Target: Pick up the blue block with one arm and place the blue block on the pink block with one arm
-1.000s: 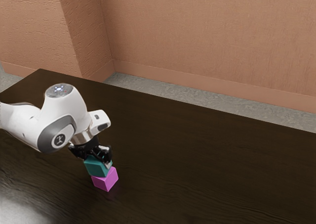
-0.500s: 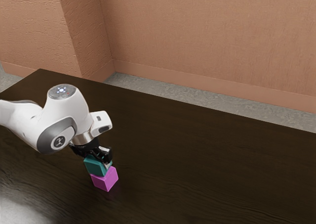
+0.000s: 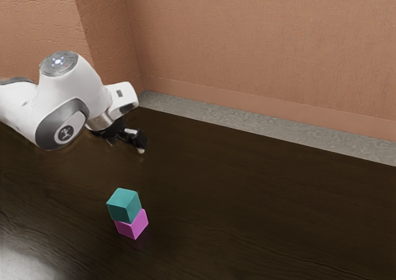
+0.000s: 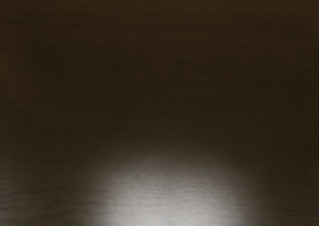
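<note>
The blue-green block (image 3: 124, 205) rests on top of the pink block (image 3: 132, 225), slightly offset toward the exterior view's left, on the dark wooden table (image 3: 260, 193). My gripper (image 3: 126, 141) hangs well above the stack and a little to the exterior view's left of it, open, with nothing between its fingers. One fingertip (image 3: 141, 148) shows a pale pad. Under my hand, the wrist view has dark table wood (image 4: 159, 61) with a pale glare patch (image 4: 164, 191).
The table runs wide to the exterior view's right of the stack. Beyond its far edge lie a grey floor strip (image 3: 266, 124) and an orange wall (image 3: 260, 39). My white arm (image 3: 49, 104) comes in from the exterior view's left.
My gripper has let go of the blue-green block and risen well above the stack. The block stays on the pink block.
</note>
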`<state>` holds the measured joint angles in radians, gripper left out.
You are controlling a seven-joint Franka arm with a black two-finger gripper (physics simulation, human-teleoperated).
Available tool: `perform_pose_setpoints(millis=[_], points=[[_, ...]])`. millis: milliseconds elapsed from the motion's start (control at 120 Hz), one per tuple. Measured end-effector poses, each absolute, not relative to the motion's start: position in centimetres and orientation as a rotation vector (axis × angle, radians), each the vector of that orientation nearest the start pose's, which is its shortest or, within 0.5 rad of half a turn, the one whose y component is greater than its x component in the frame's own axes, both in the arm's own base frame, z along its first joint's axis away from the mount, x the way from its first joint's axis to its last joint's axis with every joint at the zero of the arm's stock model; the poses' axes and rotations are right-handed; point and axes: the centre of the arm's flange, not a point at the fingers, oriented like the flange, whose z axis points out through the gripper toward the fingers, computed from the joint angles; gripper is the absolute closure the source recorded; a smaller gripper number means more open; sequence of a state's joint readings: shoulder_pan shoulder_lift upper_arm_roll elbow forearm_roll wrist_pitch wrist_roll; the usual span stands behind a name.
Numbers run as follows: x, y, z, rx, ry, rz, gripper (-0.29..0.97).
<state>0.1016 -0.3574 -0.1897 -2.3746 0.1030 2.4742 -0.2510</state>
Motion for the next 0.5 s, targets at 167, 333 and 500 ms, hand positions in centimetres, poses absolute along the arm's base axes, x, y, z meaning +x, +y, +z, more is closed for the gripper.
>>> perform_pose_setpoints(millis=[167,333,500], points=[[51.9,0.7,61.8,-3.005,-0.295,-0.598,0.02],[51.6,1.0,60.7,-3.047,-0.222,-0.302,0.01],[50.2,1.0,58.5,-3.057,-0.168,-0.115,0.00]])
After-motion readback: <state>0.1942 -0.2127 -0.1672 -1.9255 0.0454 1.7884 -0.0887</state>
